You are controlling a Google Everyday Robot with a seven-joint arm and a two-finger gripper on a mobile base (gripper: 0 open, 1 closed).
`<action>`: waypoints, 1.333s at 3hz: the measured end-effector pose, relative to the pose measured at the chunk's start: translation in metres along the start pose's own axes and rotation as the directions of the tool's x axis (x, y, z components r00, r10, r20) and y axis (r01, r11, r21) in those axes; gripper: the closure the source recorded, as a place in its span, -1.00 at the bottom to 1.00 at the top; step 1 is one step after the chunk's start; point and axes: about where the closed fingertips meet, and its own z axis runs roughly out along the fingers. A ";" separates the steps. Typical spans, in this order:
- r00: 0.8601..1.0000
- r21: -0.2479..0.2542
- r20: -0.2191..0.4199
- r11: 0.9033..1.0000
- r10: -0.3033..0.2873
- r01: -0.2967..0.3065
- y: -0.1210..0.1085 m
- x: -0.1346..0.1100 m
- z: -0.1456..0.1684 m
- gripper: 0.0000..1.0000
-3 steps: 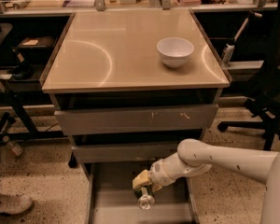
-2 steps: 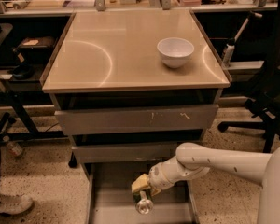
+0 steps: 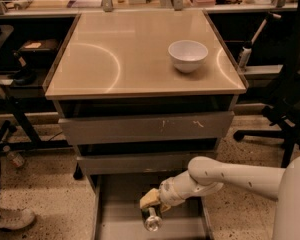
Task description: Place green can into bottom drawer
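Since a second ago, my gripper (image 3: pixel 152 207) has sunk a little lower and edged slightly left over the bottom drawer (image 3: pixel 121 210), and the green can (image 3: pixel 152 222) has come down with it.

At the far left, a pale shoe (image 3: pixel 12 218) rests on the speckled floor, well apart from the cabinet. The bottom drawer is pulled out towards the camera, its flat grey floor showing on both sides of my wrist. My tan fingers (image 3: pixel 149 199) are closed on the green can, which hangs below them with its shiny silver end facing the camera. It sits inside the drawer's outline, near the middle. It looks close to the floor, but I cannot tell whether it touches.

Above, the middle drawer (image 3: pixel 135 162) and the scratched top drawer (image 3: pixel 145 128) are both shut or nearly so. On the tan cabinet top (image 3: pixel 115 59), the white bowl (image 3: pixel 188 55) stands upright towards the right side. My white arm (image 3: pixel 235 176) reaches in from the right edge, bent down into the drawer. Behind it, a black office chair (image 3: pixel 290 104) stands beside the cabinet.
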 end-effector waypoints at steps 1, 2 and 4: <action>0.998 -0.059 0.052 0.998 0.039 -0.036 -0.025 -0.014 0.025 1.00; 0.993 -0.105 0.085 0.992 0.086 -0.077 -0.051 -0.025 0.048 1.00; 0.981 -0.149 0.093 0.976 0.172 -0.157 -0.089 -0.039 0.078 1.00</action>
